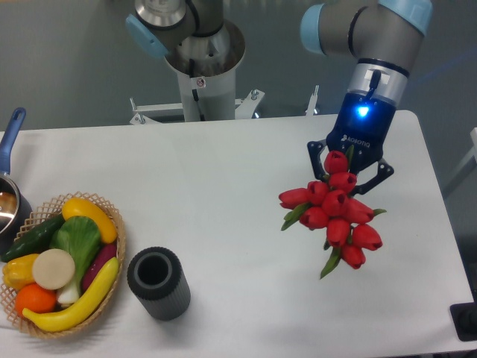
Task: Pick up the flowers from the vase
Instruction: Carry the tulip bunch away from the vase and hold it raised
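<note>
Gripping the flowers (333,217) near the stems, the end effector (350,165) hangs over the right side of the surface (223,194), its fingers clenched around the bunch, though the buds hide the exact contact. The flowers are in the air, tilted with the buds toward the camera, well clear of the vase (158,283), which stands empty at the near left.

Judging from this, the pick is done in substance; the risk now lies in the hold. The bunch is top-heavy and loosely bundled, so a quick swing or a slack grip could let stems slide out or the whole bunch twist and drop. A single leaf dangles at the bottom and could snag if the bunch is lowered carelessly.

Left of the vase, just beside it, sits a wicker basket (112,224) of fruit and vegetables, and a blue-handled pot (9,190) pokes in at the far left edge. Nothing stands near the flowers themselves.
</note>
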Available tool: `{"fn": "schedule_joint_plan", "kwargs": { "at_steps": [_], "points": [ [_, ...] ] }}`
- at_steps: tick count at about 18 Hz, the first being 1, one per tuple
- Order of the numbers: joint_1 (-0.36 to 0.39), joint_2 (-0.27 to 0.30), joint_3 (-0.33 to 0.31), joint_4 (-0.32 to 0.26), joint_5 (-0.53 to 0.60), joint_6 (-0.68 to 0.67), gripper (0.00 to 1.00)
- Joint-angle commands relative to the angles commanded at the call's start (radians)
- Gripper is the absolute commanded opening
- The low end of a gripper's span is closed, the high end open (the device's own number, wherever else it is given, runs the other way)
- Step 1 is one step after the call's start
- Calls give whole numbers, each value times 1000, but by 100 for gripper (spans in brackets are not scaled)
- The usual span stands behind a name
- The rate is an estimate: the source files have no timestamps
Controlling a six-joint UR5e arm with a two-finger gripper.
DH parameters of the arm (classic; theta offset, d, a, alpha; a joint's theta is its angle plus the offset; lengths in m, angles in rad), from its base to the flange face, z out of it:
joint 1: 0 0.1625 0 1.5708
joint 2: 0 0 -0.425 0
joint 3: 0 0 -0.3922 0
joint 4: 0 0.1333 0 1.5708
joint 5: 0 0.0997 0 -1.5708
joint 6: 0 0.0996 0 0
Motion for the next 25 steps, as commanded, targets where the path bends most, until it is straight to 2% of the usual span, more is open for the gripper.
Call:
{"fn": "schedule_joint_plan", "kwargs": {
  "at_steps": [4,7,11,13,15,19,21,25],
  "points": [
    [17,12,-12,-5,103,32,24],
    [20,26,-12,-66,291,32,23],
    [12,28,-18,-87,381,31,23],
    [11,28,-28,-100,462,35,23],
    [9,26,-26,-133,529,41,24],
    [8,25,-2,-205,586,48,26],
    [6,22,14,-257,652,93,25],
    [6,20,44,-327,663,111,25]
  ]
}}
